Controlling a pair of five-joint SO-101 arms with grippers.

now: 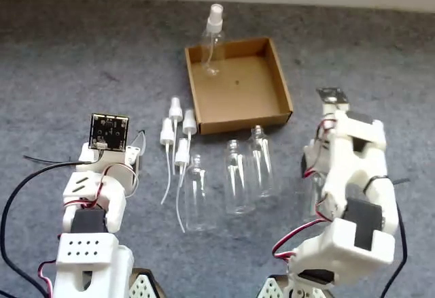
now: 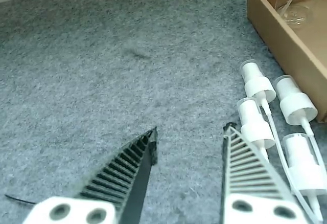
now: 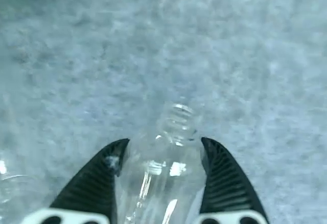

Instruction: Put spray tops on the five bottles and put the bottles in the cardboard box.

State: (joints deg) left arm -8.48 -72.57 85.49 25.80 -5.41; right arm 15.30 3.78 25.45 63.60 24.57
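A clear bottle (image 1: 212, 39) with a white spray top stands in the far left corner of the cardboard box (image 1: 280, 87). Three open clear bottles (image 1: 236, 175) lie in front of the box. Several white spray tops (image 1: 178, 131) with long tubes lie to their left, also visible as spray tops (image 2: 255, 124) in the left wrist view. My left gripper (image 2: 190, 130) is open over bare carpet beside those tops. My right gripper (image 3: 164, 147) is shut on another open bottle (image 3: 177, 119), its fingers against both sides below the threaded neck.
Grey carpet covers the table. The box's near wall (image 2: 286, 45) runs just beyond the spray tops. The left arm (image 1: 102, 175) and the right arm (image 1: 353, 175) flank the bottle row. A black cable (image 1: 41, 162) trails at the left.
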